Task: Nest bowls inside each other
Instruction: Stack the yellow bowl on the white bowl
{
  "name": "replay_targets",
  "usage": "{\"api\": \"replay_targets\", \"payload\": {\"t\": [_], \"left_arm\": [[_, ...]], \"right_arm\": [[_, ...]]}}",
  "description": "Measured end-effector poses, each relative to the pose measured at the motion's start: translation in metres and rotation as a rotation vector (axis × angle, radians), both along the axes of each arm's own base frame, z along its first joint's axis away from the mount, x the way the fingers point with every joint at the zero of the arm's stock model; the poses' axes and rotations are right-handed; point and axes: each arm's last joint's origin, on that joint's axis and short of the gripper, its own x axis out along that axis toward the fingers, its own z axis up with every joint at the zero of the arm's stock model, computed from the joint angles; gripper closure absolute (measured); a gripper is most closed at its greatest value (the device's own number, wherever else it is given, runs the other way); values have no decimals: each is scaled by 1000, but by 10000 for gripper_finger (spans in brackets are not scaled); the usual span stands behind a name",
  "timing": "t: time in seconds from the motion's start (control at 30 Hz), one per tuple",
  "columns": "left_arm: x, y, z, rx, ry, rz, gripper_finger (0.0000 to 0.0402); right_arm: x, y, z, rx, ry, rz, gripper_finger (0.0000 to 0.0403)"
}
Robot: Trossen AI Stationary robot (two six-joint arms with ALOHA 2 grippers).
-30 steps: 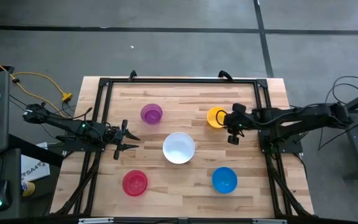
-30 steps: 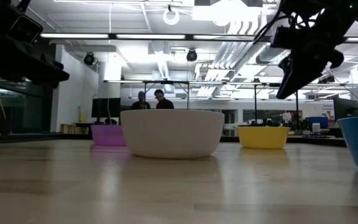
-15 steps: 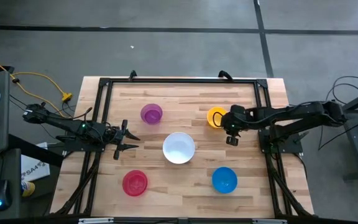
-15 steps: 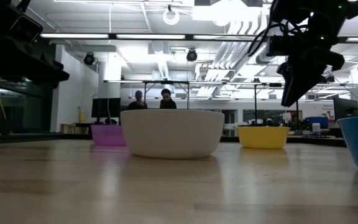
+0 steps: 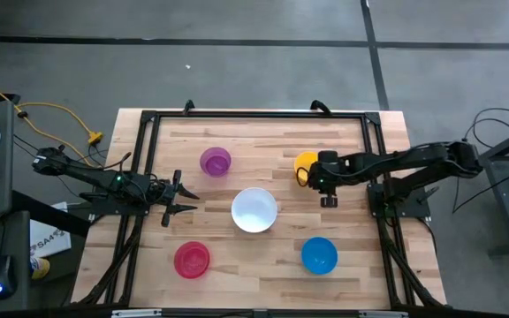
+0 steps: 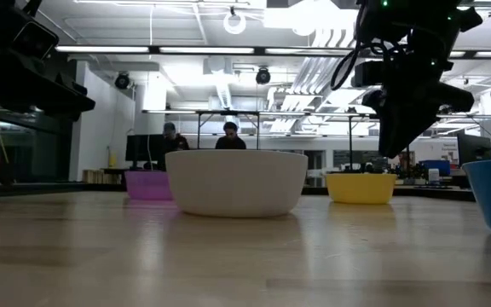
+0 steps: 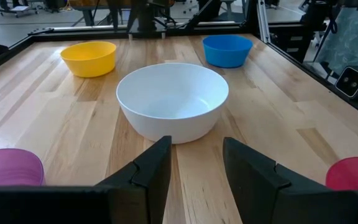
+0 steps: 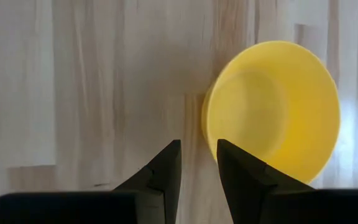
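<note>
While the left arm lies low along the left edge of the table (image 5: 263, 141), the right arm stretches in from the right of the high view, its wrist bent so that the right gripper (image 5: 322, 179) points straight down over the boards. In the low view it hangs in the upper right of the frame, clear of the wood. Its fingers (image 8: 163, 167) stand parted with bare table between them, holding nothing; the yellow bowl (image 5: 305, 164) sits just beside them, its rim close to one fingertip, and I cannot tell whether they touch.

The left gripper (image 5: 182, 195) rests at centre left of the high view, released as well and empty, its two fingers (image 7: 151, 168) aimed at the white bowl (image 5: 254, 210), which stands a little apart from them in the middle of the table.

The purple bowl (image 5: 216, 161) is upper left of the white one, the red-pink bowl (image 5: 192, 260) lower left and the blue bowl (image 5: 319, 255) lower right. All five stand upright and separate, none nested.

The table is pale wooden planking inside a black metal frame (image 5: 148, 117), set on a grey floor, with a yellow cable (image 5: 56, 111) lying at the upper left. Beyond the table, in the low view, is a bright workshop with ceiling lights, and two people (image 6: 201, 136) are far back behind the white bowl.
</note>
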Motion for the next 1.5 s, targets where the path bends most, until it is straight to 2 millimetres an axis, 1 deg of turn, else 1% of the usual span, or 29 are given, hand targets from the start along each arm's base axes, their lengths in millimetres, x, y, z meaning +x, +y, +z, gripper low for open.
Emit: {"api": "replay_targets", "payload": {"t": [0.2,0.4,0.73,0.87,1.0,1.13,1.5], "left_arm": [[0,0,0,0,0,0,256],[0,0,0,0,0,0,256],[0,0,0,0,0,0,256],[0,0,0,0,-1,0,256],[0,0,0,0,-1,0,256],[0,0,0,0,0,0,256],[0,0,0,0,0,0,256]], "right_arm": [[3,-1,-6,-54,52,60,306],[6,-4,-15,-38,96,60,306],[8,-9,-16,-43,92,59,306],[11,-11,-24,-11,118,59,306],[17,-12,-31,-21,121,65,306],[22,-12,-32,-27,82,75,306],[22,-14,-34,-24,95,71,307]]}}
